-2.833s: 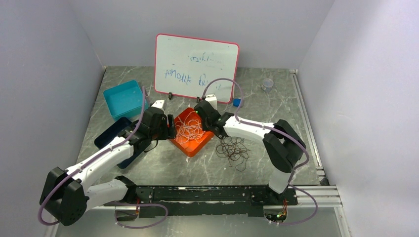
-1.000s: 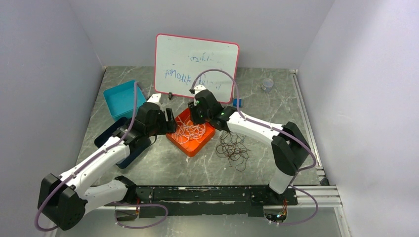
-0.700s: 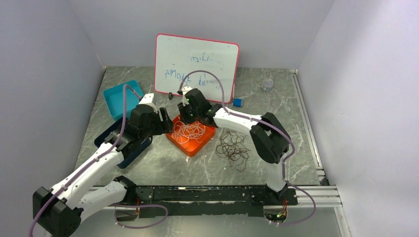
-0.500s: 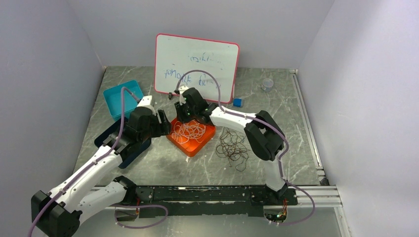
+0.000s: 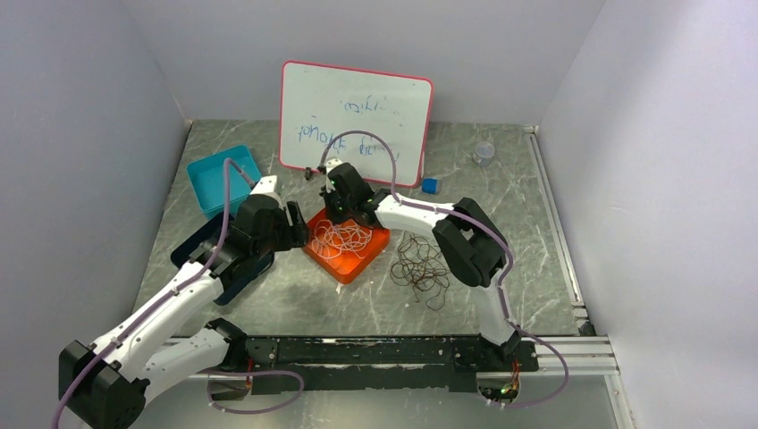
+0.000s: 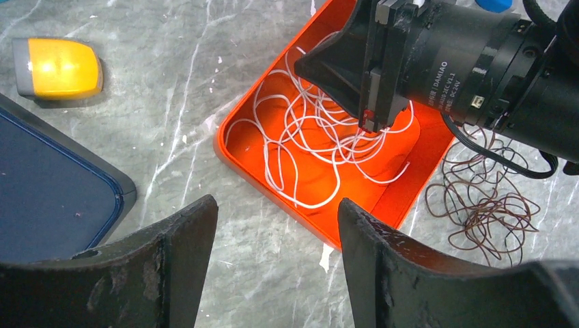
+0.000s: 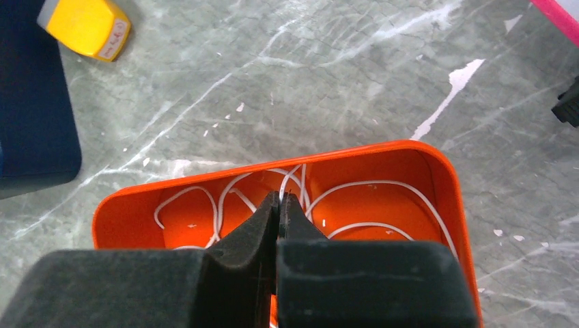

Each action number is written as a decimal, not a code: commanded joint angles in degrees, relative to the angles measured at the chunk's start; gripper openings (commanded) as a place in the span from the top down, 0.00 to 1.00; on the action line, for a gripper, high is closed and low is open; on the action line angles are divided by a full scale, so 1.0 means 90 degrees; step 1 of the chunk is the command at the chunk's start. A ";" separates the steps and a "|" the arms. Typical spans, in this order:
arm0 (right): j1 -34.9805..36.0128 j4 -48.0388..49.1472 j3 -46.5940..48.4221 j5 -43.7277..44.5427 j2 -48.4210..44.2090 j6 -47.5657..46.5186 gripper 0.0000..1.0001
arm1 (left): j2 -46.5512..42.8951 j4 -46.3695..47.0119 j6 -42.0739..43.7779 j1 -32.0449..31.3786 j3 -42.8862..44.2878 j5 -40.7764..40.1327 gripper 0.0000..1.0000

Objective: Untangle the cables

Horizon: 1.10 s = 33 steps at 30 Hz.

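A thin white cable [image 5: 344,237] lies looped in an orange tray [image 5: 324,260]. A dark brown cable [image 5: 422,266] lies in a loose heap on the table right of the tray. My right gripper [image 5: 340,211] is over the tray's far side. In the right wrist view [image 7: 278,197] its jaws are shut, with a strand of the white cable [image 7: 372,184] rising from their tips. My left gripper [image 6: 276,205] is open and empty, just left of the tray's near-left rim [image 6: 222,137]. The left wrist view also shows the right gripper [image 6: 372,123] and the brown cable [image 6: 491,198].
A dark blue tray [image 5: 198,257] and a teal bin [image 5: 219,179] stand to the left. A whiteboard [image 5: 356,121] leans at the back. A small yellow object [image 6: 58,67] lies by the blue tray. A blue block [image 5: 431,185] and a small cup [image 5: 484,152] sit at the back right.
My right gripper has moved left and back, from the tray's right side to its far edge. My left gripper has drawn back a little to the left of the tray.
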 commanded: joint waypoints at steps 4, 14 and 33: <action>-0.0046 -0.0208 -0.0158 0.0606 0.0093 0.0024 1.00 | 0.0135 0.0108 0.0006 0.0056 -0.0059 0.0089 0.30; -0.0047 -0.0553 -0.0375 0.0938 -0.0097 0.0029 0.78 | 0.0431 0.0215 0.0013 0.0054 -0.0063 0.0242 0.28; -0.0524 -0.0884 -0.0885 0.1546 -0.0861 0.0396 0.37 | 0.0662 0.0382 0.0082 0.0056 -0.0003 0.0385 0.28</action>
